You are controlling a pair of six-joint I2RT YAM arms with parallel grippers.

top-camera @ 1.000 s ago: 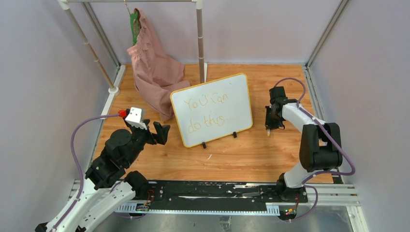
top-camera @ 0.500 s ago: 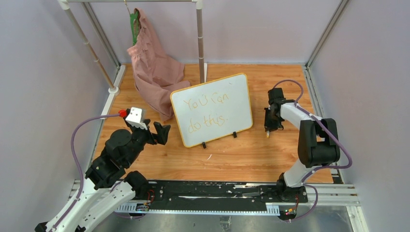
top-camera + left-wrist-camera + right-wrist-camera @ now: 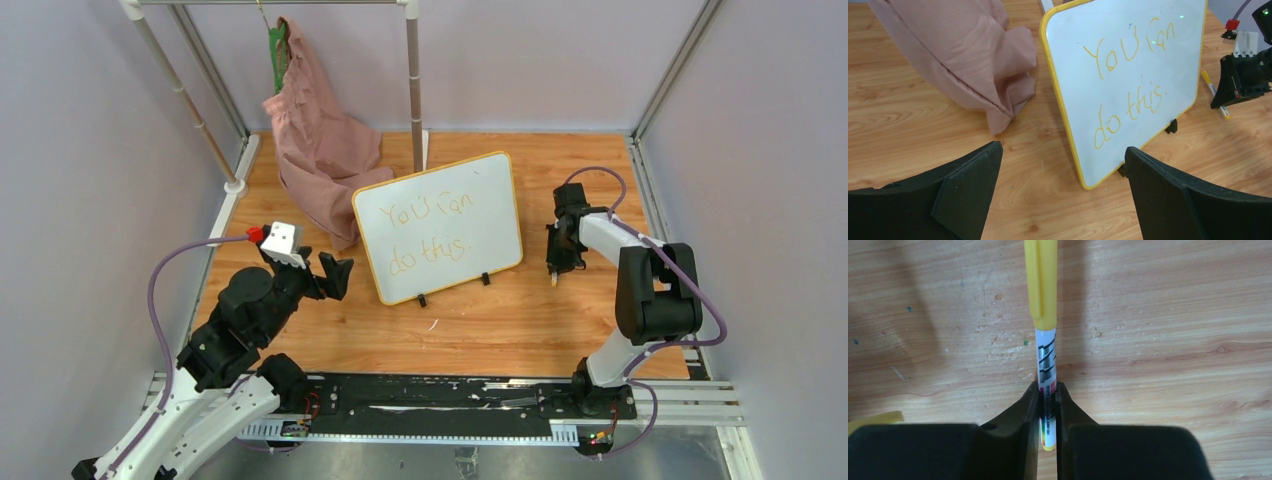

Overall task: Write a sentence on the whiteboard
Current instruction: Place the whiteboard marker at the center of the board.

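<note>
Writing looks done: sentence (image 3: 1130, 75) fills whiteboard (image 3: 438, 228) standing mid-table (image 3: 500, 320), R gripper (image 3: 1047, 395) pinched narrow on capped marker (image 3: 1046, 360) down at tabletop beside board, L gripper (image 3: 1060, 150) wide open, empty; prob. only marker release remains.

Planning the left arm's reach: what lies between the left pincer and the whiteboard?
Only bare wooden table separates left pincer and whiteboard, per the left wrist view; the pink cloth lies aside.

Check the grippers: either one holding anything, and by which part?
Right gripper pinches the marker by its white barrel, near the tail, yellow cap pointing away. Left gripper is open, holding nothing.
</note>
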